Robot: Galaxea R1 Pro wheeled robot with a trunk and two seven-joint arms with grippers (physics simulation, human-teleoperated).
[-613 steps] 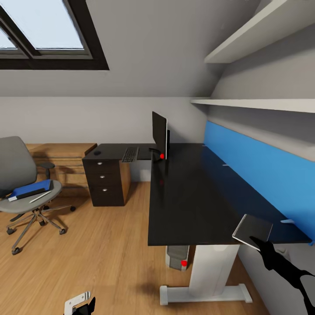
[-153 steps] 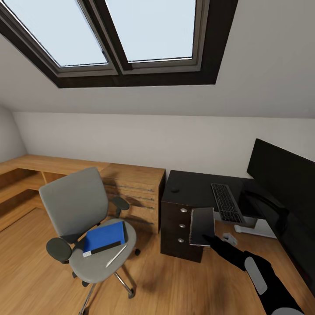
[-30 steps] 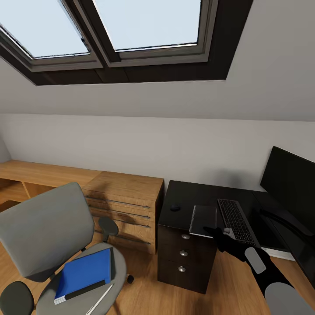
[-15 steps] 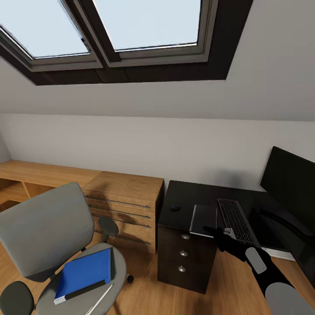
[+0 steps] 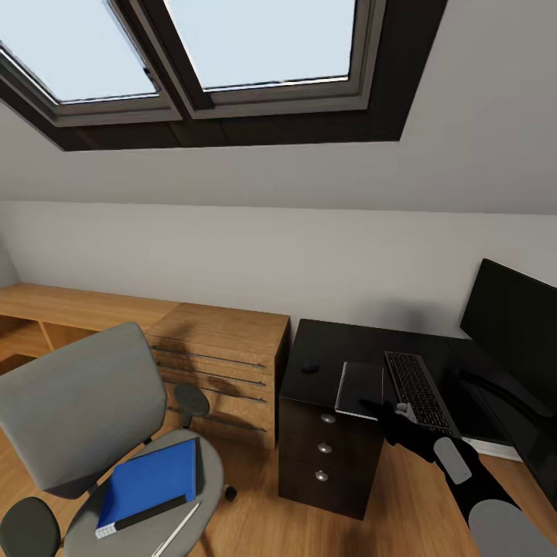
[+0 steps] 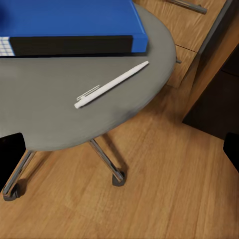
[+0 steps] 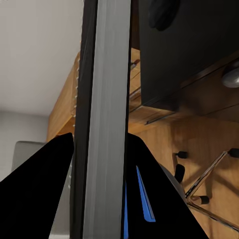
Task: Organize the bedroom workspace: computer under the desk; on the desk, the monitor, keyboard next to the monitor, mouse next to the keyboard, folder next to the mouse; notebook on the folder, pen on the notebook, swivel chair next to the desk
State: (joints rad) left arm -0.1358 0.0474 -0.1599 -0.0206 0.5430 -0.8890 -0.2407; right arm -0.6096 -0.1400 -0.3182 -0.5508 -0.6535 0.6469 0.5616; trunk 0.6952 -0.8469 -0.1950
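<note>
My right gripper [image 5: 385,411] is shut on the black notebook [image 5: 360,389], holding it over the front edge of the black desk [image 5: 340,344], just left of the keyboard [image 5: 418,392]. I cannot tell whether the notebook touches the desk. The mouse [image 5: 310,367] lies further left on the desk, and the monitor [image 5: 514,325] stands at the right. On the seat of the grey swivel chair [image 5: 73,402] lie the blue folder [image 5: 147,486] and the pen [image 5: 176,529]. My left gripper [image 6: 122,149] hangs open above the seat edge, near the pen [image 6: 112,84] and folder [image 6: 69,25].
A light wooden dresser [image 5: 220,348] stands between chair and desk. The desk's drawer unit [image 5: 325,449] has round silver knobs. A sloping ceiling with a skylight [image 5: 232,46] hangs overhead. Wooden floor [image 6: 164,189] lies open around the chair's star base [image 6: 107,167].
Nothing visibly moved in the last second. Since five seconds ago the camera has moved along the desk toward the chair and drawer unit, and the held notebook now hangs over the desk beside the keyboard.
</note>
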